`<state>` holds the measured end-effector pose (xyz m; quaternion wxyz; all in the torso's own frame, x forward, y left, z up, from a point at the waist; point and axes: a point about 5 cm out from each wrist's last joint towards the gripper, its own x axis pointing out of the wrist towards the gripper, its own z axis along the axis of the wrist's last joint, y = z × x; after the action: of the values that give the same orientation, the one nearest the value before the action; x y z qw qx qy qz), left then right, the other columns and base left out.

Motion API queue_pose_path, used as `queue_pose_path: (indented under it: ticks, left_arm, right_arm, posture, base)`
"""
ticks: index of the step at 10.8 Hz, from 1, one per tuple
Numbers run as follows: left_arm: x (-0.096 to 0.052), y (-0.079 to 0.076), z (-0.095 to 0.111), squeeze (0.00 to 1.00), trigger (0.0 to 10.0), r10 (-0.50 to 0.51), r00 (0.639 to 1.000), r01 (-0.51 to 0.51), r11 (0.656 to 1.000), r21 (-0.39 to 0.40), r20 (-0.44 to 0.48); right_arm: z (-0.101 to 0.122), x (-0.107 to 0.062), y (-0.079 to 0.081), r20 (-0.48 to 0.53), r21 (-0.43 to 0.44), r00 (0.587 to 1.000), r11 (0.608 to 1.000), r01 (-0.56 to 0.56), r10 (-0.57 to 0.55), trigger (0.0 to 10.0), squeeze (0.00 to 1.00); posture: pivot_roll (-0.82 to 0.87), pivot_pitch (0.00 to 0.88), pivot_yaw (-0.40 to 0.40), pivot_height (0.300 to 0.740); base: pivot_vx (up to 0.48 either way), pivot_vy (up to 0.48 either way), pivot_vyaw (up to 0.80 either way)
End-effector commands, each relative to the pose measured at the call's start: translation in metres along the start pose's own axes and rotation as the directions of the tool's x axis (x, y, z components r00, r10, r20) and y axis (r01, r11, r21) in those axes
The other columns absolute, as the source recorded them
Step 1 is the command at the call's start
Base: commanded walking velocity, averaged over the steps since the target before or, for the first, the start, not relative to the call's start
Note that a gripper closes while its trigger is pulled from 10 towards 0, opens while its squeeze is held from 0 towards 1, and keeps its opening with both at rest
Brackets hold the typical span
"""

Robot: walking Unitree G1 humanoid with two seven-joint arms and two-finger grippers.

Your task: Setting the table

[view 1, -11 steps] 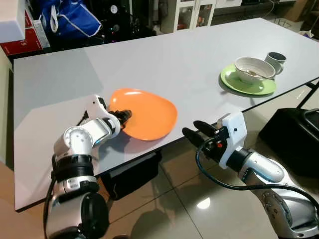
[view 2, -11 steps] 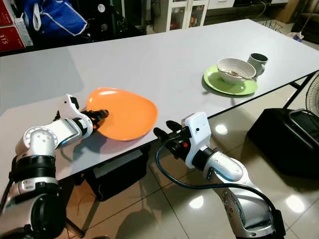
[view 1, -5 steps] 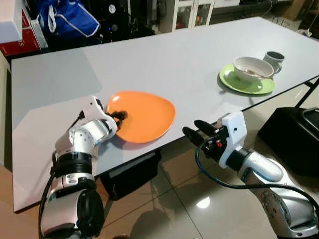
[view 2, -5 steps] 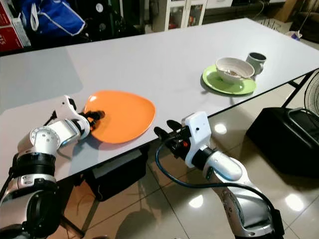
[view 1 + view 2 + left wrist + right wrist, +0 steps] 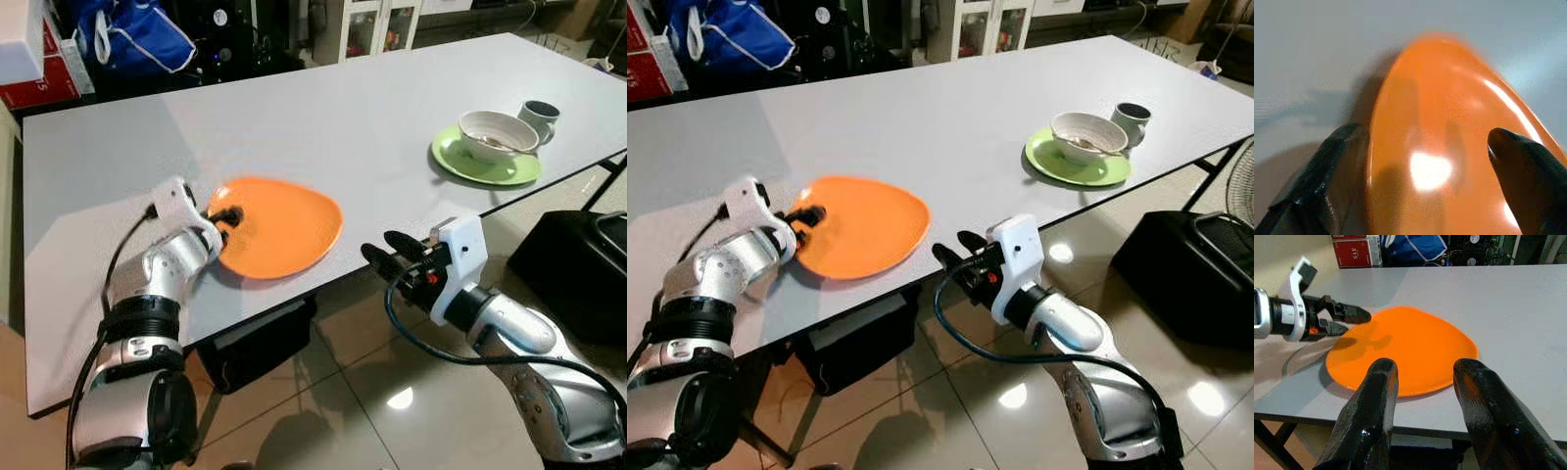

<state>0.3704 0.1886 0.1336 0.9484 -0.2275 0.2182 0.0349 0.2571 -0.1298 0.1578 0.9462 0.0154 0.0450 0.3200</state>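
While its fingers stand parted and hold nothing, the right gripper (image 5: 384, 254) hangs off the near edge of the grey table (image 5: 323, 117), above the tiled floor (image 5: 343, 392) and just short of the orange plate (image 5: 279, 225). On the tabletop, the left gripper (image 5: 225, 219) straddles the plate's left rim, one finger over the plate and one outside it, jaws apart. Well to the right lies a green plate (image 5: 485, 164) bearing a white bowl (image 5: 499, 135), a mug (image 5: 539, 117) beside it. Beyond the far edge sit a red box (image 5: 44, 86) and a blue bag (image 5: 137, 39).
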Motion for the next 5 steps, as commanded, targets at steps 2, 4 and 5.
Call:
queue_pose_path:
  ticks: [2, 4, 5]
  left_arm:
    - [0.0019, -0.0118, 0.0106, 1.00, 10.0, -0.020, 0.997, 0.012, 0.994, 0.111, 0.073]
    - [0.0024, -0.0152, 0.0128, 0.98, 10.0, -0.043, 0.990, 0.016, 0.980, 0.197, 0.133]
    - [0.0025, -0.0150, 0.0135, 0.64, 10.0, -0.029, 0.986, -0.016, 0.964, 0.265, 0.165]
  right_arm:
    - [0.0036, -0.0005, -0.0047, 0.018, -0.010, 0.999, 1.000, 0.028, -0.028, 10.0, 0.00]
    - [0.0035, -0.0007, -0.0049, 0.017, -0.009, 0.999, 0.999, 0.031, -0.030, 10.0, 0.00]
    - [0.0034, -0.0006, -0.0052, 0.016, -0.010, 0.999, 0.999, 0.033, -0.032, 10.0, 0.00]
  posture:
    - [0.04, 0.000, 0.000, 0.740]
    - [0.04, 0.000, 0.000, 0.740]
    - [0.04, 0.000, 0.000, 0.740]
  base:
    - [0.000, 0.000, 0.00]
    - [0.000, 0.000, 0.00]
    - [0.000, 0.000, 0.00]
